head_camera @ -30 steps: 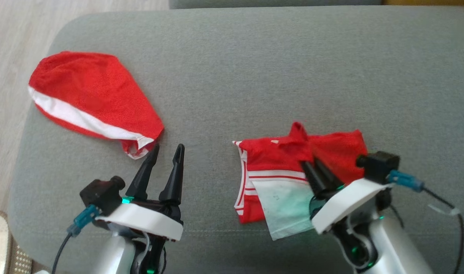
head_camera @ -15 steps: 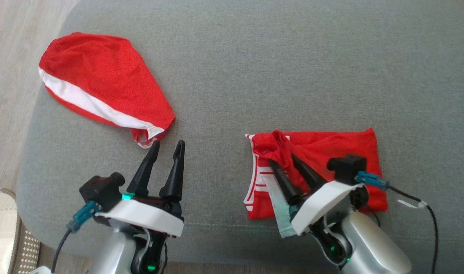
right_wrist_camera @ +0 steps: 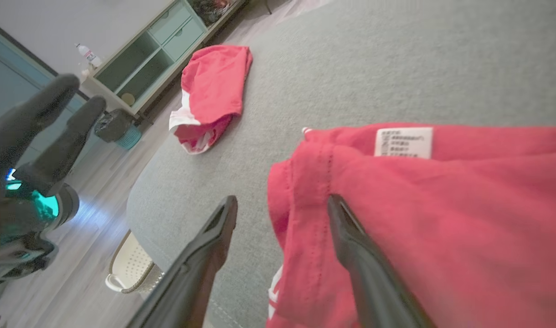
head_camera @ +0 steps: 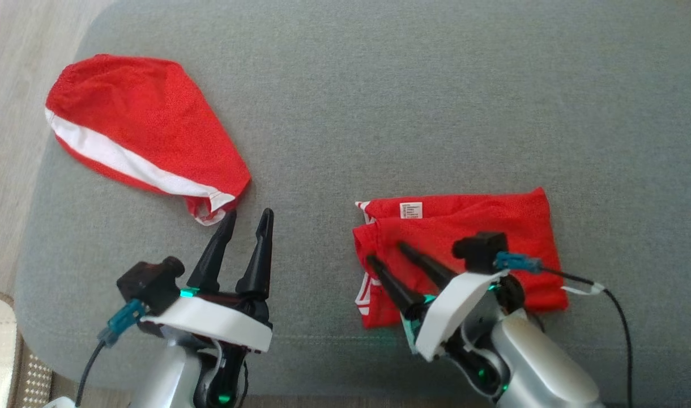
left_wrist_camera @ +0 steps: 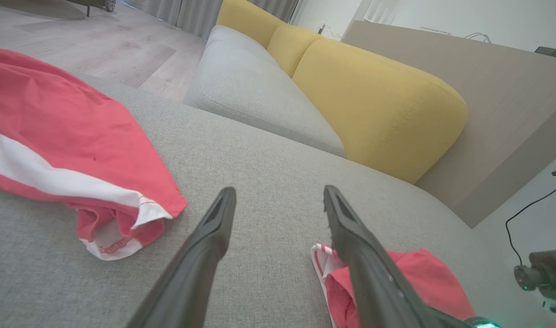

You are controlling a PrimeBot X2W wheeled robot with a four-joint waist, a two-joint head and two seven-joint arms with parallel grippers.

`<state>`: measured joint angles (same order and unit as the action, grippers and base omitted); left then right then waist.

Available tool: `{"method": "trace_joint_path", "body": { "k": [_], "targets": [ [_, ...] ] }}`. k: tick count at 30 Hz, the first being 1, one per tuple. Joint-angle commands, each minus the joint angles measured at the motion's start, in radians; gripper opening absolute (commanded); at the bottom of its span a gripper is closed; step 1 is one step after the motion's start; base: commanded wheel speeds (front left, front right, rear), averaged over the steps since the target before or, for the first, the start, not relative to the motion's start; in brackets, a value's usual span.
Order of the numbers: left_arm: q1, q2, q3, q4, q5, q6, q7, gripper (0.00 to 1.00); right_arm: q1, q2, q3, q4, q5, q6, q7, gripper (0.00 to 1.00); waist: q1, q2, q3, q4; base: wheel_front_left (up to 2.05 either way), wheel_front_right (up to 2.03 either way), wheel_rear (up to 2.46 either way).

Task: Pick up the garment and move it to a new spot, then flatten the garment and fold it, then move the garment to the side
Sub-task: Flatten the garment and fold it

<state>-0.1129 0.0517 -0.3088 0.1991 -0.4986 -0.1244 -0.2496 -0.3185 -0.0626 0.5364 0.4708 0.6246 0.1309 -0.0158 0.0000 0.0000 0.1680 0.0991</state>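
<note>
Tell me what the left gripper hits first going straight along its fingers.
Likely the bare grey fabric cushion ahead of the left gripper, depth unclear; the red garment with a white stripe lies left of that line.

You're looking at a home living room: a grey sofa [left_wrist_camera: 255, 91] with yellow cushions [left_wrist_camera: 378, 105], a wood floor [left_wrist_camera: 100, 50], curtains [left_wrist_camera: 191, 13], and a pale green cabinet [right_wrist_camera: 164, 41] with drawers and a bottle [right_wrist_camera: 87, 53] on top.

Left hand [head_camera: 250, 212], right hand [head_camera: 386, 251]: black fingers [head_camera: 257, 260], white plates [head_camera: 209, 326], teal plugs [head_camera: 122, 320].
</note>
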Motion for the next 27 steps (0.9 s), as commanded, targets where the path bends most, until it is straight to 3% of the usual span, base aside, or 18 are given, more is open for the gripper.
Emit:
{"method": "trace_joint_path", "body": {
  "k": [1, 7, 16, 27],
  "targets": [
    [-0.041, -0.001, 0.038, -0.026, -0.004, -0.006, -0.012, 1.0, -0.031, 0.012, -0.017, -0.039, -0.017, 0.0, -0.004, 1.0, 0.0, 0.0, -0.005, -0.008, 0.0, 0.0, 0.0],
    [-0.035, -0.001, 0.044, -0.03, 0.001, -0.006, -0.012, 1.0, -0.043, 0.008, -0.169, -0.102, -0.09, 0.0, -0.032, 1.0, 0.0, 0.0, -0.015, -0.023, 0.0, 0.0, 0.0],
    [-0.027, -0.001, 0.065, -0.053, 0.012, -0.006, -0.012, 1.0, 0.011, -0.098, -0.412, -0.277, -0.399, 0.0, -0.141, 1.0, 0.0, 0.0, -0.021, -0.043, 0.0, 0.0, 0.0],
    [0.014, -0.001, 0.113, -0.085, 0.05, 0.002, -0.012, 1.0, 0.159, -0.072, -0.55, -0.343, -0.486, 0.0, -0.243, 1.0, 0.0, 0.0, -0.032, -0.073, 0.0, 0.0, 0.0]
  ]
}}
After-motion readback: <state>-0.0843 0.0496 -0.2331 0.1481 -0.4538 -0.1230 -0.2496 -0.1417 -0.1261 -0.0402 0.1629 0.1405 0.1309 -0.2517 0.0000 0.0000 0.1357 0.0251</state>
